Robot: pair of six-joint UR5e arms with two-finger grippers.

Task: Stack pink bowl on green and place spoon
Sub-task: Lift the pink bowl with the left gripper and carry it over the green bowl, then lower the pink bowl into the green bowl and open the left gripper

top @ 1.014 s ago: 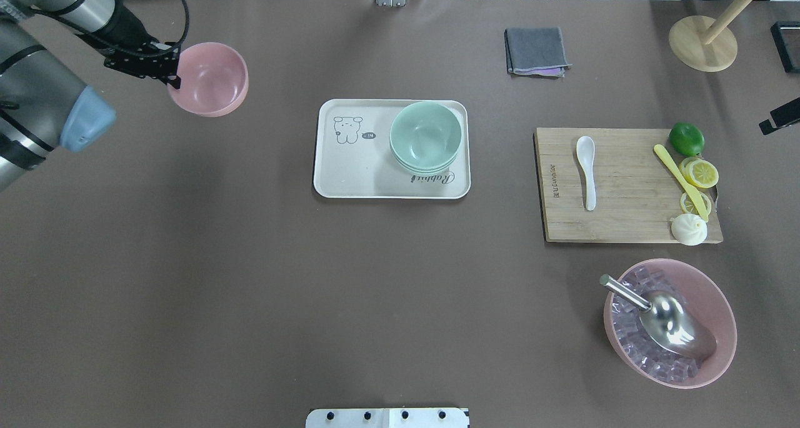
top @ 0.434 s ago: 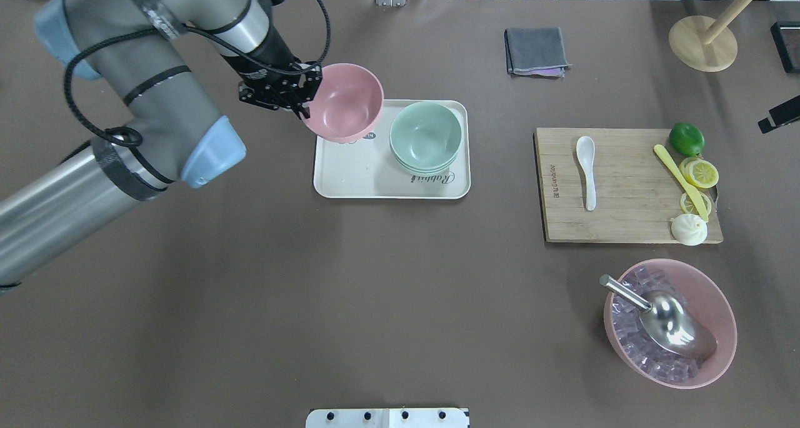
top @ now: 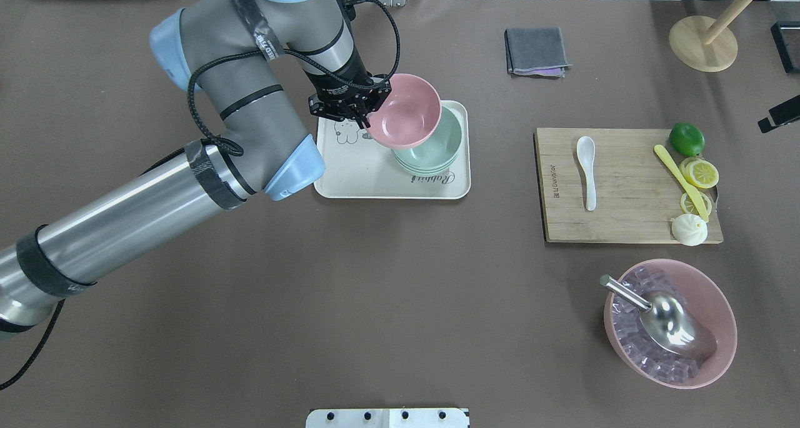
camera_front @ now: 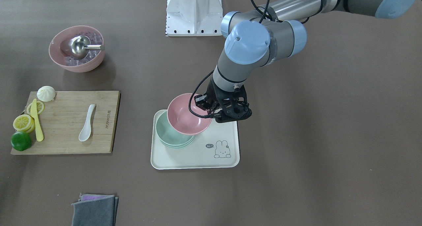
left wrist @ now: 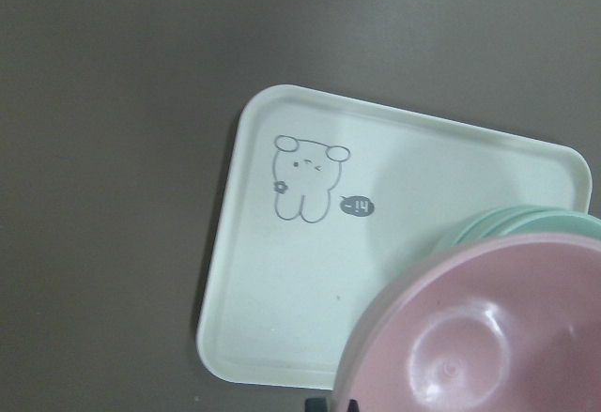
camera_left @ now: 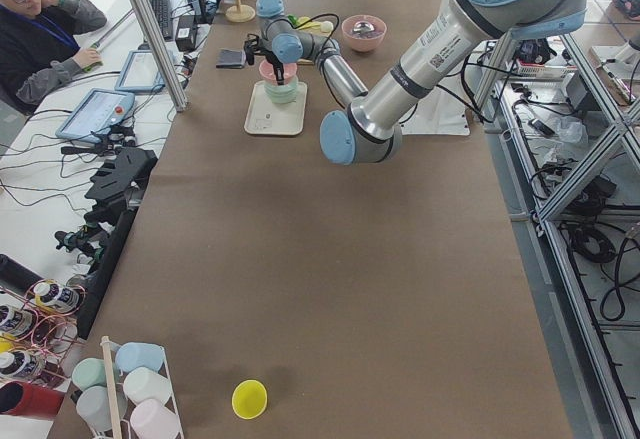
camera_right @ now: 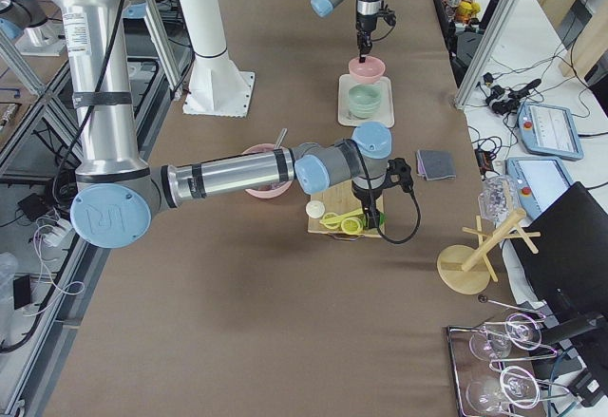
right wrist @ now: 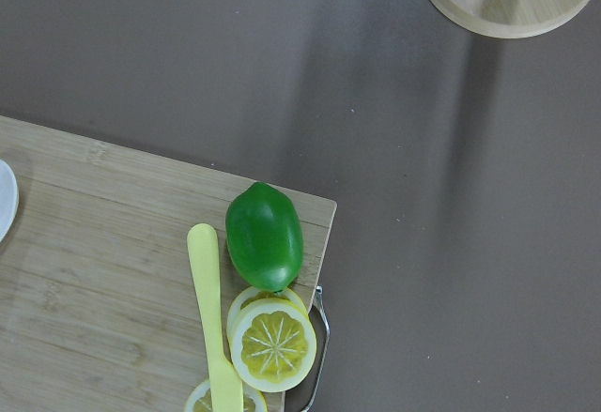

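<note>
My left gripper (top: 365,115) is shut on the near-left rim of the small pink bowl (top: 403,110). It holds the bowl tilted in the air, partly over the stacked green bowls (top: 447,150) on the white rabbit tray (top: 369,178). The front-facing view shows the pink bowl (camera_front: 188,115) overlapping the green bowls (camera_front: 165,133). The white spoon (top: 586,165) lies on the wooden cutting board (top: 625,222). My right gripper (camera_right: 372,216) shows in the exterior right view, high near the board's lime end; I cannot tell if it is open or shut.
On the board lie a lime (top: 686,139), lemon slices, a yellow knife and a bun. A large pink bowl (top: 719,315) with ice and a metal scoop stands front right. A grey cloth (top: 536,50) and a wooden stand (top: 701,44) are at the back.
My left arm has carried the pink bowl from the table's far left to the right, over the tray, until it overlaps the green bowls. Nothing else moved.
</note>
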